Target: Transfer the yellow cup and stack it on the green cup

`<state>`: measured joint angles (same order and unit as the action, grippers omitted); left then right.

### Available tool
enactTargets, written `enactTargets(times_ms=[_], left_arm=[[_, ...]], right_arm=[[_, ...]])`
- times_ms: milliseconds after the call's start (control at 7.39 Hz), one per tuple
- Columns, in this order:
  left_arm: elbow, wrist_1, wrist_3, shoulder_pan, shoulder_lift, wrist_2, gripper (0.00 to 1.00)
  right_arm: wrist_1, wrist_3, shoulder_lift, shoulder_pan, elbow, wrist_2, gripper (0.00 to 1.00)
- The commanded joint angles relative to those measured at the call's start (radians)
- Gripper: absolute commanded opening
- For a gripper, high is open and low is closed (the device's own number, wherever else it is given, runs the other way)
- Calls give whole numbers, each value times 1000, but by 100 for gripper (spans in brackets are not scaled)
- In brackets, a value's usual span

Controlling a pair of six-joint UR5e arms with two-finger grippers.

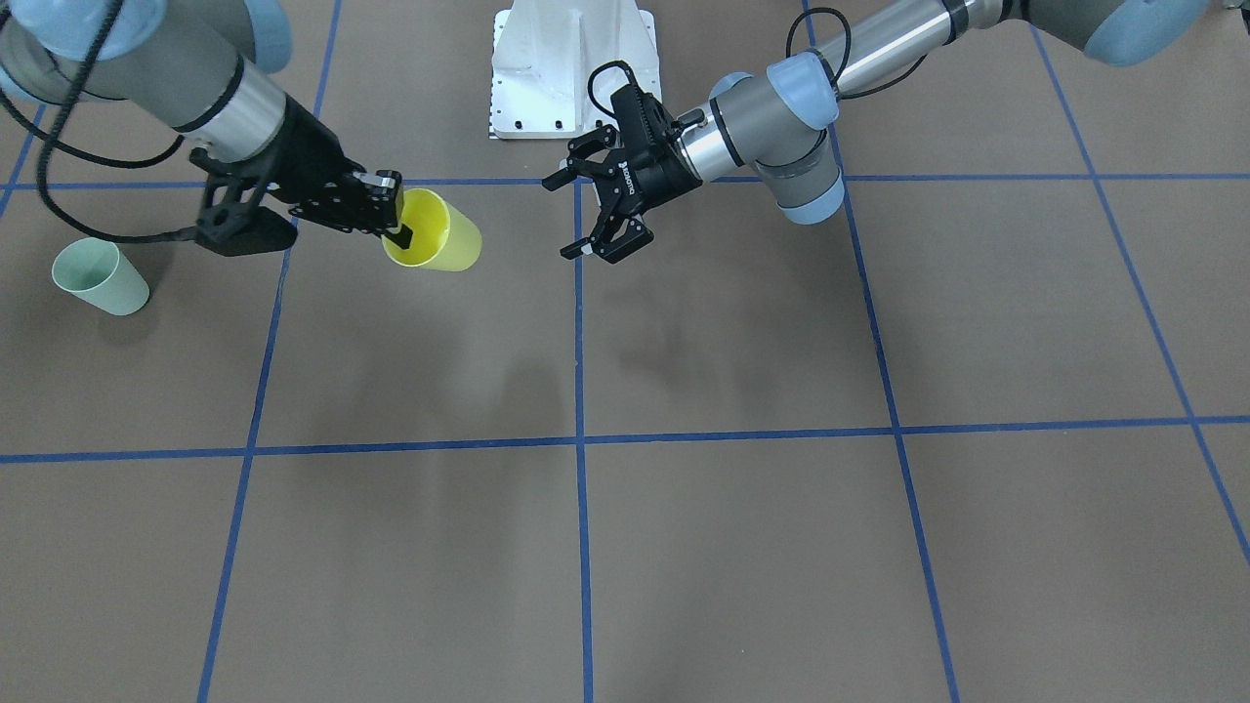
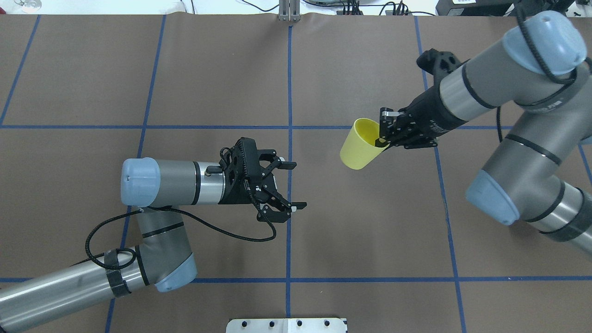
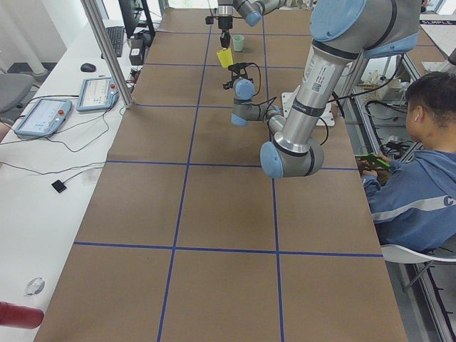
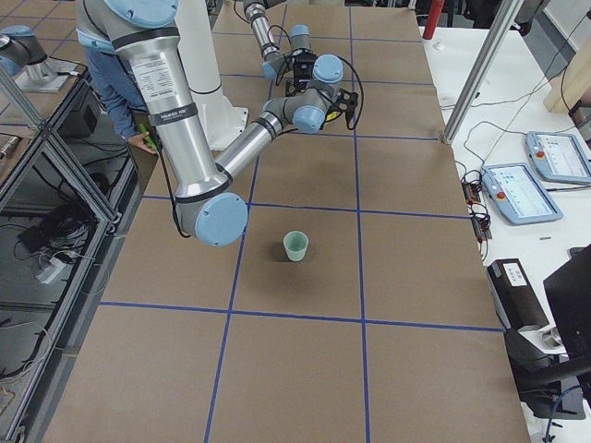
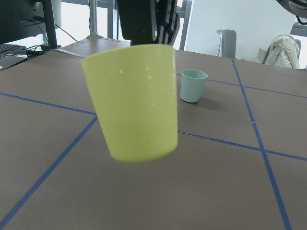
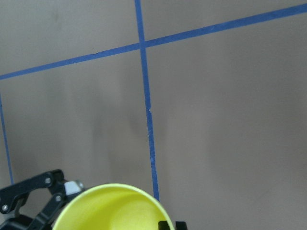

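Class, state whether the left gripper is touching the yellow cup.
Apart. The overhead view shows bare table between the open left gripper and the yellow cup.

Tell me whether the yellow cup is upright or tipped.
Tipped: the yellow cup hangs slanted in mid-air, rim pinched by the right gripper.

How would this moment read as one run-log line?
right pincer: shut on rim of bright yellow tapered plastic cup, lifted | left pincer: open, empty | pale green tapered plastic cup: upright, untouched

Brown surface (image 1: pixel 742 557) gridded with blue tape (image 1: pixel 583 547); in the left-end view, a white bench (image 3: pixel 35 185) with pendants (image 3: pixel 97 93) at nine o'clock.
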<state>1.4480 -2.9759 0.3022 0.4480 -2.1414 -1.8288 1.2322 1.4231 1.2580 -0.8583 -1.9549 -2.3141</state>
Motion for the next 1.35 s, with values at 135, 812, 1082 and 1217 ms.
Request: enactTargets(times_ms=[135,812,1082,1217], left_arm=[[-1,0,2,8,29,218,99],[-3,0,66,34,35,240,100],[-3,-2,68,34,35,240,99],[-3,-2,68,32,35,258,99]], right_arm=[[0,7,298,-181,-120,13,0],[-3,-305,602,-249,-148,99,0],[-3,-305,610,-248,-122,123,0],[-3,-305,615,-243,-111,161,0]])
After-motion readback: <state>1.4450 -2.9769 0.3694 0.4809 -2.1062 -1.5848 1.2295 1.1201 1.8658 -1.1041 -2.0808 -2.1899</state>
